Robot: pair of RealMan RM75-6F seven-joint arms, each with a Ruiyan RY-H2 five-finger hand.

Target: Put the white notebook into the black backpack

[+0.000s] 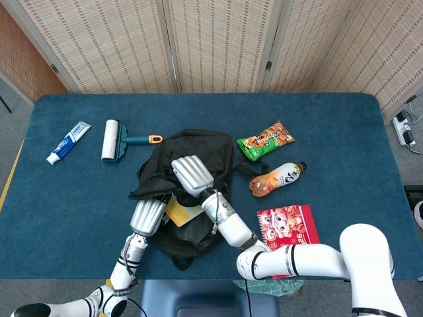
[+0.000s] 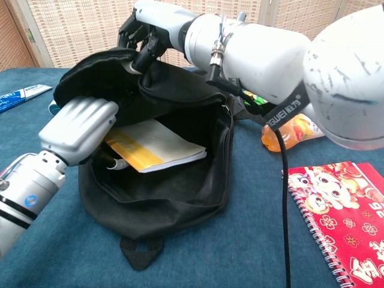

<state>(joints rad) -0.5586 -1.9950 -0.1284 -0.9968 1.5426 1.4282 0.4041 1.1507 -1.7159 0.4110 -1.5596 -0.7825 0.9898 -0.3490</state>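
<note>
The black backpack (image 1: 205, 142) (image 2: 168, 198) lies in the middle of the table with its mouth open toward me. Inside that mouth lies the white notebook (image 2: 159, 147) (image 1: 178, 212) with a yellow band, tilted, with its near edge off the lining. My right hand (image 2: 147, 30) (image 1: 192, 175) grips the backpack's upper flap and holds it raised. At the left side of the opening is my left hand (image 2: 78, 129) (image 1: 147, 214), back toward the cameras, just above the notebook's left end. Its fingers are open and hold nothing.
A red spiral notebook (image 1: 287, 228) (image 2: 339, 204) lies right of the backpack, with an orange drink bottle (image 1: 276, 178) (image 2: 294, 132) and a green snack packet (image 1: 266, 140) behind it. A lint roller (image 1: 112, 140) and a toothpaste tube (image 1: 68, 142) sit at the far left.
</note>
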